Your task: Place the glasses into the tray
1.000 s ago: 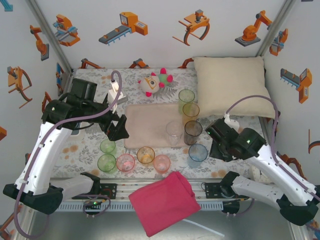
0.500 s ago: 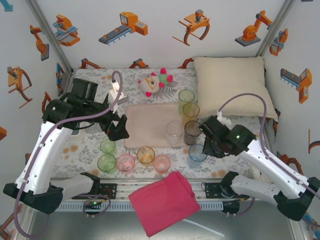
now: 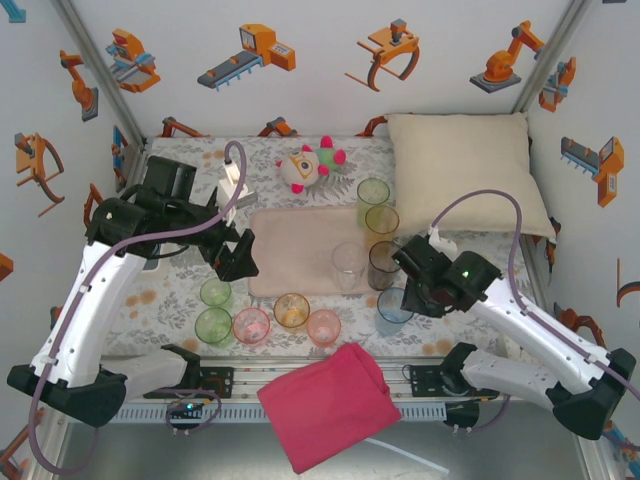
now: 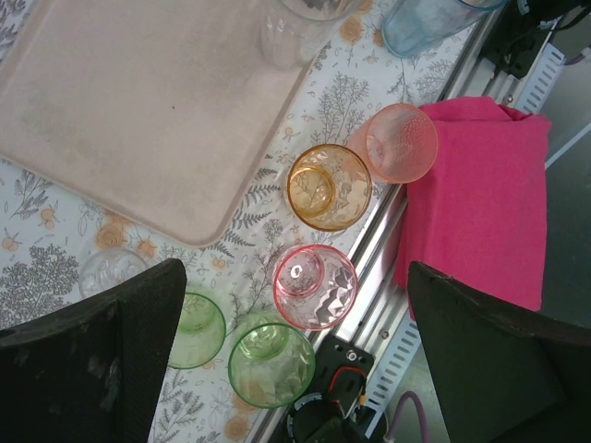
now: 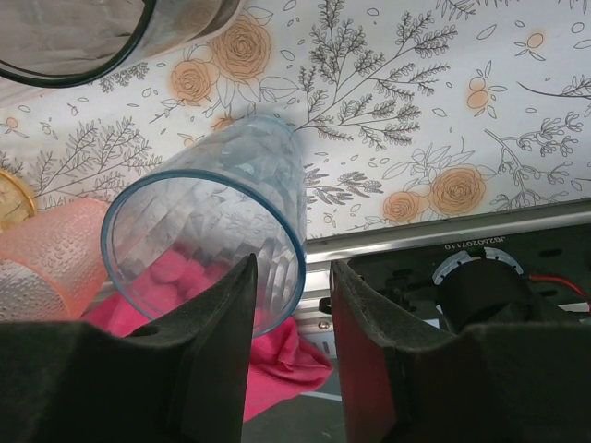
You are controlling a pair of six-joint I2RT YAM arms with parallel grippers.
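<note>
The pale pink tray (image 3: 295,250) (image 4: 138,101) lies mid-table. A clear glass (image 3: 349,262) stands on its right edge, with a smoky glass (image 3: 386,262) (image 5: 83,37), a yellowish one (image 3: 381,220) and a green one (image 3: 373,192) beside it. Along the front stand two green glasses (image 3: 213,325) (image 4: 271,365), a pink (image 3: 251,324) (image 4: 315,286), an orange (image 3: 291,310) (image 4: 328,186) and a salmon glass (image 3: 323,326) (image 4: 401,142). My right gripper (image 3: 403,292) (image 5: 294,268) is open astride the near rim of the blue glass (image 3: 395,305) (image 5: 212,240), not pinching it. My left gripper (image 3: 235,255) (image 4: 295,268) hangs wide open above the tray's left edge.
A cream pillow (image 3: 465,170) fills the back right corner. A plush toy (image 3: 310,165) sits behind the tray. A pink cloth (image 3: 328,405) (image 4: 480,194) drapes over the front rail, just beyond the salmon glass.
My right arm has swung left and down, bringing its gripper over the blue glass's rim. The left arm and all the glasses have stayed put.
</note>
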